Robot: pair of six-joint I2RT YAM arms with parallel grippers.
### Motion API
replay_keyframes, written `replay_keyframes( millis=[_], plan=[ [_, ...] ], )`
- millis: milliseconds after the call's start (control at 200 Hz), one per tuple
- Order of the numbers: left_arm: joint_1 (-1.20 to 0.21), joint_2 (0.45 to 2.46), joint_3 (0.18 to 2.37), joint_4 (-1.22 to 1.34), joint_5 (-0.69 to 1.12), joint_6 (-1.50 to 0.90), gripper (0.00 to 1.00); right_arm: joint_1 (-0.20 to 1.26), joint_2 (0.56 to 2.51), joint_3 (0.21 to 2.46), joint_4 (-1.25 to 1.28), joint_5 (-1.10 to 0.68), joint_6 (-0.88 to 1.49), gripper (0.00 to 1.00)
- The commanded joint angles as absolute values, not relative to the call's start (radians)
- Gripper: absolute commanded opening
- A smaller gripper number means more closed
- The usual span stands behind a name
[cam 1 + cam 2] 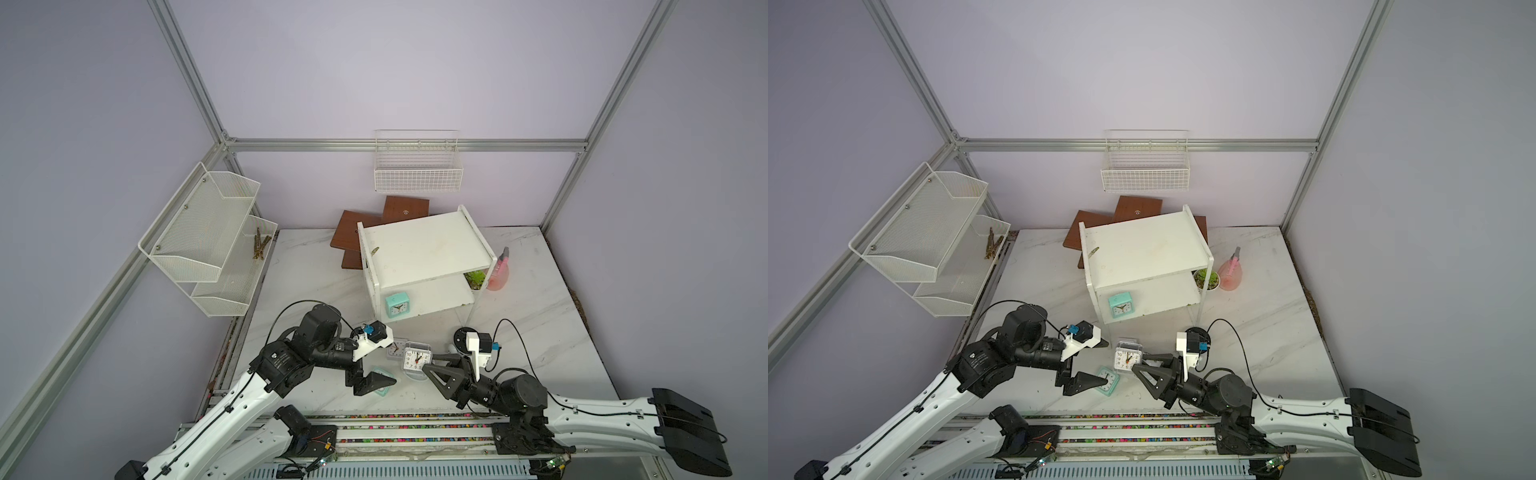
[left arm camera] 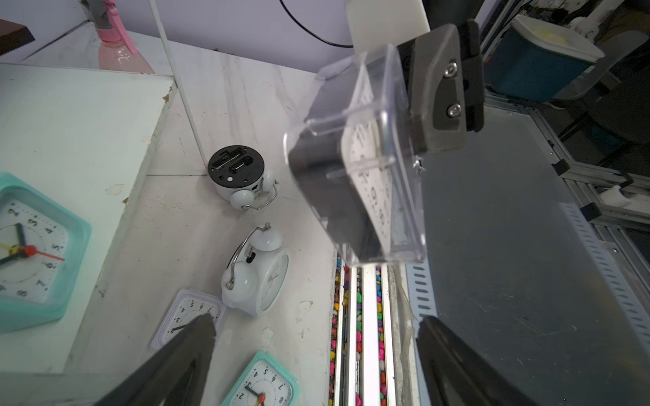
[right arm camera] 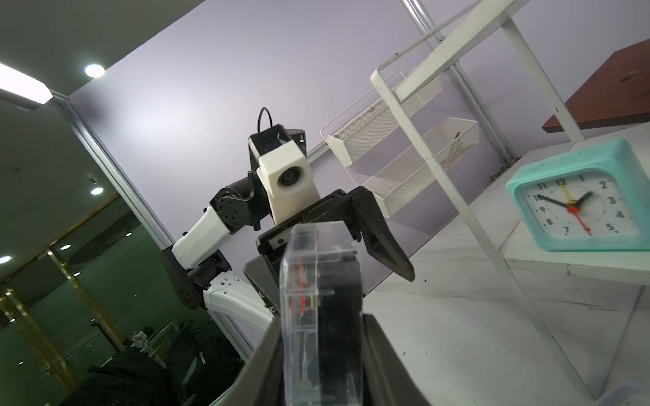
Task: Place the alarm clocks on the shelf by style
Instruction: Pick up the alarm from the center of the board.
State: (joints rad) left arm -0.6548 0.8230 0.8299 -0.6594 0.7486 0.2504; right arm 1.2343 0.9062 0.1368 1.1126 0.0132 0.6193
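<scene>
Right wrist view showed the right end effector [image 3: 322,344] clamped on a clear-cased square clock [image 3: 322,281], the left end effector [image 3: 330,270] spread apart beyond it, and a mint clock [image 3: 577,200] upright on the shelf's [image 3: 562,267] lower board.

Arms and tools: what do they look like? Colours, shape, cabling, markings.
Both arms, left arm and right arm, have white link shells with black joint housings; small white print marks the left's. The left tool and right tool carry black triangular fingers. Each wrist has a white camera mount with a blue connector and a looping black cable.
</scene>
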Motion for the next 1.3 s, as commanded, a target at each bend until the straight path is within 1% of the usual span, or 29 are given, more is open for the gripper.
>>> replay_keyframes(
  millis=[0,165,300,365,480,530,685,810,975,1080,1250,1295],
  plan=[
    [-0.649,0.843,0.876,-0.631,0.857,0.195,0.90,1.235,1.000,0.164,1.318,-0.023,0.641,0.34],
    [-0.636,0.849,0.887,-0.630,0.890,0.186,0.85,1.236,1.140,0.186,1.467,-0.036,0.634,0.34],
    [-0.627,0.841,0.879,-0.631,0.899,0.184,0.80,1.236,1.187,0.205,1.467,-0.036,0.632,0.34],
    [-0.624,0.842,0.877,-0.630,0.905,0.185,0.75,1.239,1.200,0.214,1.469,-0.043,0.630,0.34],
    [-0.618,0.849,0.876,-0.627,0.912,0.184,0.63,1.236,1.210,0.218,1.467,-0.041,0.621,0.34],
    [-0.617,0.850,0.876,-0.626,0.916,0.184,0.60,1.237,1.213,0.219,1.462,-0.041,0.615,0.34],
    [-0.612,0.855,0.874,-0.624,0.929,0.185,0.59,1.238,1.224,0.216,1.453,-0.041,0.602,0.34],
    [-0.608,0.861,0.873,-0.625,0.942,0.189,0.61,1.237,1.236,0.216,1.445,-0.041,0.586,0.34],
    [-0.606,0.870,0.877,-0.637,0.968,0.199,0.61,1.239,1.249,0.209,1.446,-0.031,0.568,0.35],
    [-0.605,0.870,0.876,-0.641,0.975,0.206,0.53,1.237,1.250,0.200,1.450,-0.019,0.561,0.35],
    [-0.601,0.869,0.872,-0.640,0.973,0.210,0.29,1.237,1.246,0.190,1.448,-0.003,0.561,0.36],
    [-0.600,0.866,0.870,-0.637,0.970,0.210,0.26,1.237,1.240,0.190,1.440,0.002,0.564,0.37]
  ],
)
